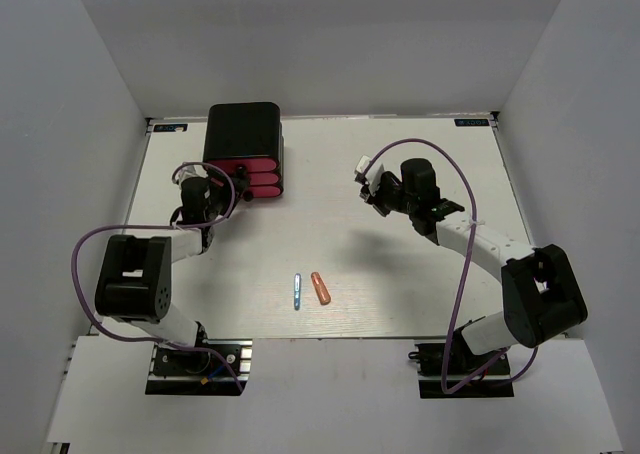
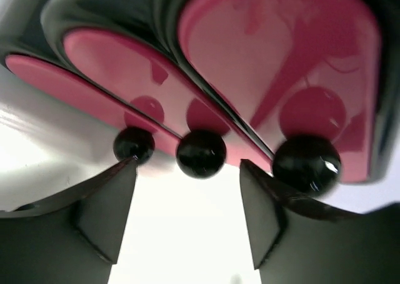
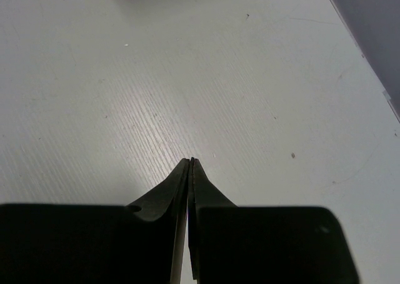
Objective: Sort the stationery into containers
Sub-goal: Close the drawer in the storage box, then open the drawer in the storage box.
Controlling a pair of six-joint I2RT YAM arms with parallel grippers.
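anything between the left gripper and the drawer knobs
Nothing visible. The open left gripper faces the middle knob on the pink drawers, one finger to each side of it, the gap between them clear.

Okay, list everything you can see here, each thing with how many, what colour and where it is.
box: one, black, far left of the table
drawers: three, pink, stacked in the box
knobs: three, black, one on each drawer front
pen: one, blue, near middle of the table
marker: one, orange, just right of the pen, apart from it
table: one, white
left gripper: one, black, open, facing the knobs
right gripper: one, black, shut, empty, over bare table
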